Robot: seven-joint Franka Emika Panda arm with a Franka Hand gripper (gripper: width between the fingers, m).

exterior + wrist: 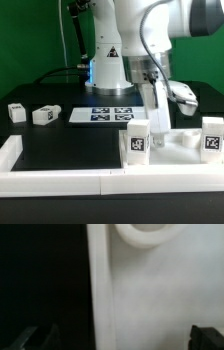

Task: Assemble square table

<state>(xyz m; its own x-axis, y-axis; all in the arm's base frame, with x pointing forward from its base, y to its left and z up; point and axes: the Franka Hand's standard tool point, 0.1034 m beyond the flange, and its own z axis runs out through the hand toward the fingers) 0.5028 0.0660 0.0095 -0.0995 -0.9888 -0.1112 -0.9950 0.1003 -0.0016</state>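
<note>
The white square table top [172, 146] lies at the exterior view's right, near the front rail. Two tagged white legs stand upright on it, one at its left corner [136, 143] and one at its right corner [211, 135]. Two loose tagged legs [43, 115] [15, 112] lie on the black table at the left. My gripper [157, 108] hangs just above the top, between the standing legs. In the wrist view the gripper [120, 334] is open, with dark fingertips [36, 337] wide apart. The white top [150, 291] fills the right part of the space beneath, with a round socket [146, 236].
The marker board [105, 115] lies flat behind the table top, at the arm's base. White border rails run along the front [90, 181] and the left [9, 152]. A green wall stands behind.
</note>
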